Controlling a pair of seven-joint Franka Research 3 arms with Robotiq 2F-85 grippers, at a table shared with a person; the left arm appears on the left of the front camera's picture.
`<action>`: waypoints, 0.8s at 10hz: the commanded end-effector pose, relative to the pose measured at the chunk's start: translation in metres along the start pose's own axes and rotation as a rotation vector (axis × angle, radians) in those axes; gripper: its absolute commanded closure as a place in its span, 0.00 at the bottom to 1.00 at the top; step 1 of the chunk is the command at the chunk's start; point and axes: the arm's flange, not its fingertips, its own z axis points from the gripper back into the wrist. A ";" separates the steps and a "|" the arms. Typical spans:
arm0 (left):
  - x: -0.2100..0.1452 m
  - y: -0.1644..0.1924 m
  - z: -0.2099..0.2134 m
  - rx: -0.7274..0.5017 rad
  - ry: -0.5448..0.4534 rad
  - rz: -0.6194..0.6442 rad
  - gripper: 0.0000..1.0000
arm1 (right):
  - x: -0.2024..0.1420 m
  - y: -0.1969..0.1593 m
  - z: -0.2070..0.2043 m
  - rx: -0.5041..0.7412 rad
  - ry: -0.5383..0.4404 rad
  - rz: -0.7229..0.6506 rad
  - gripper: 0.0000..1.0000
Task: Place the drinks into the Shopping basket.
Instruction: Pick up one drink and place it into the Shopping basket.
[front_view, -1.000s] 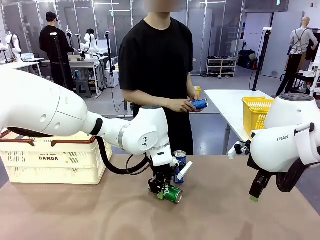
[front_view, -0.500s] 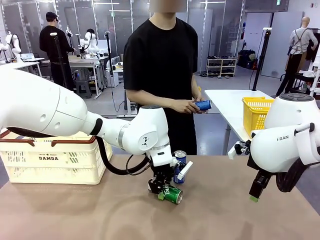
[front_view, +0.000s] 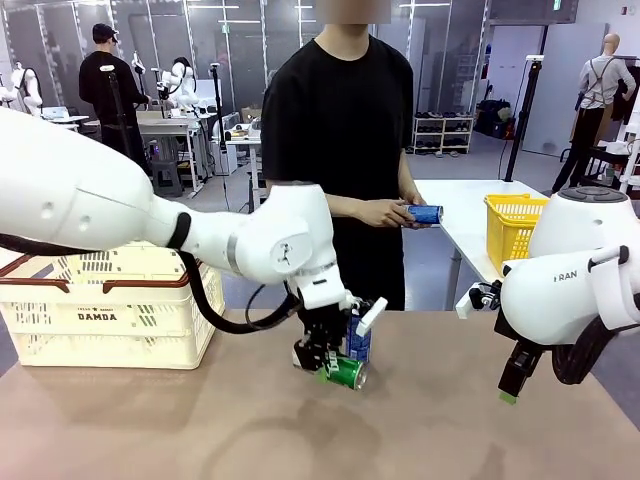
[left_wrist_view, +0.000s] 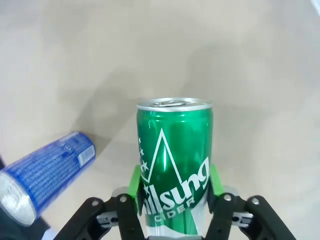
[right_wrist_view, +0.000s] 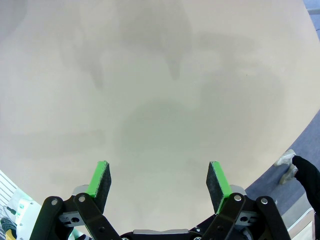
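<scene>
At tabletop (front_view: 150, 430) centre, green can (front_view: 347, 373) is clamped by left claw (left_wrist_view: 174, 181); right claw (right_wrist_view: 159, 181), at 3 o'clock, is spread wide.

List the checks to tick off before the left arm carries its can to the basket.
1. Green can between left gripper pads: ok.
2. Standing blue can clear of the grip: ok.
3. Shopping basket top open: ok.
4. Room inside it: cannot tell.
5. Right gripper open, aside: ok.
6. Person's hand, holding another blue can, back from table: ok.
</scene>
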 end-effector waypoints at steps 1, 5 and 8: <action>-0.008 -0.033 0.047 -0.016 -0.008 -0.003 1.00 | -0.001 0.000 0.001 -0.001 0.003 -0.001 0.04; -0.031 -0.061 0.110 -0.009 -0.014 0.040 1.00 | -0.001 0.000 0.001 -0.001 0.003 -0.001 0.04; -0.036 -0.071 0.125 -0.001 0.043 0.081 1.00 | -0.001 0.000 0.001 -0.001 0.003 -0.001 0.04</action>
